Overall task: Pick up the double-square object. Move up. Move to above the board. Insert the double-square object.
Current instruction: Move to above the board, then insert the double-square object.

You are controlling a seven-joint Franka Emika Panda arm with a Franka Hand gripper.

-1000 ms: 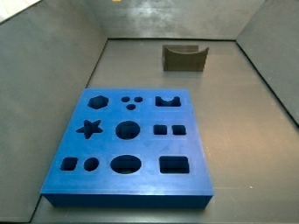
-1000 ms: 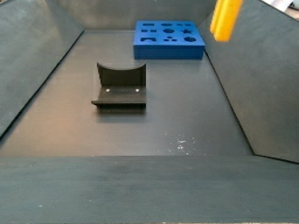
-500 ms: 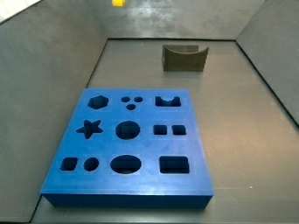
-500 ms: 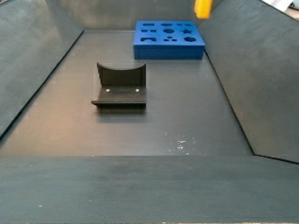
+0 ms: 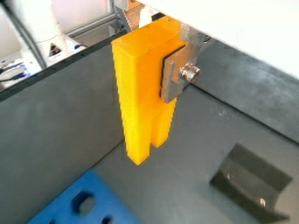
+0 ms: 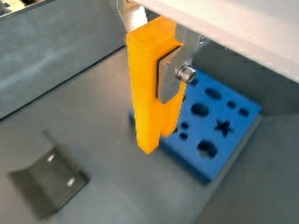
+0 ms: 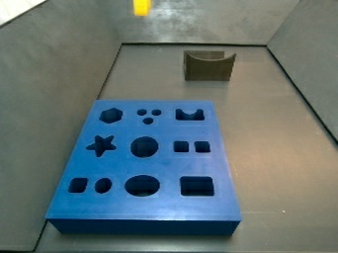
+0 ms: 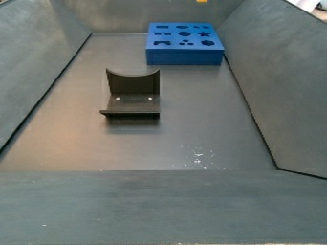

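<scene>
Double-square object (image 5: 145, 87) is held upright, clamped in the claw (image 5: 163, 74), high above the floor; seen at top edge in a side view (image 7: 141, 7). Board (image 7: 145, 158) lies below, untouched.

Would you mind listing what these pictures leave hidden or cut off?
- The double-square object: only its tip shows in a side view; the frame's upper edge cuts the rest.
- The gripper: outside both side views; in both wrist views only one finger shows, the peg hides the other.
- The board: frame edges and the peg cut it in both wrist views.
- The fixture: its base is hidden behind its own wall in one side view.
</scene>
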